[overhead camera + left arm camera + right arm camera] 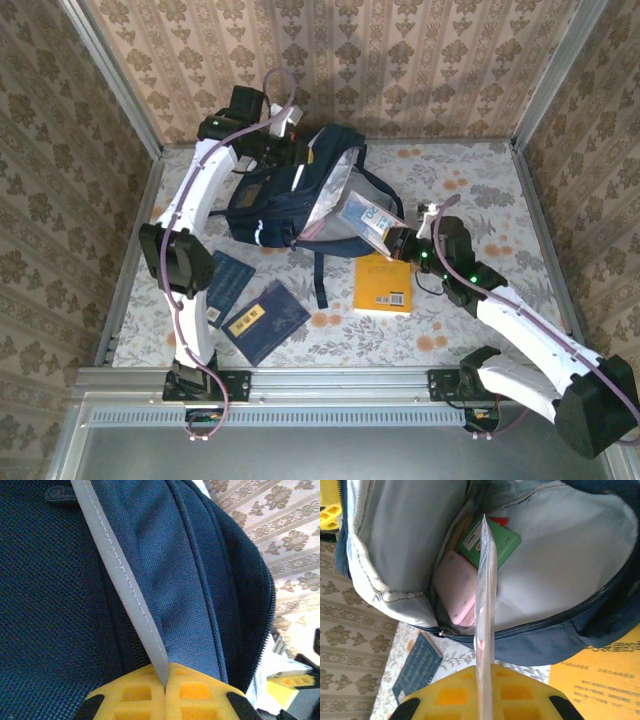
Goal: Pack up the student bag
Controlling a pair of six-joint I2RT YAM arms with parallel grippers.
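The dark navy fabric student bag (pixel 270 205) lies toward 12 o'clock on the floral tabletop (pixel 480 190), mouth gaping toward 4 o'clock. The left arm stretches toward 12 o'clock, left tool (pixel 165 687) pinching the bag's pale grey stripe (pixel 122 580). The right arm angles toward 10 o'clock, right tool (pixel 485 692) pinching a thin clear plastic packet (pixel 487 605) at the mouth. Print on the yellow book (pixel 385 285), at the bag's 5 o'clock, is too small to read.

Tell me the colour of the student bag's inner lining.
Pale bluish white lining inside the navy student bag; clearest in the right wrist view.
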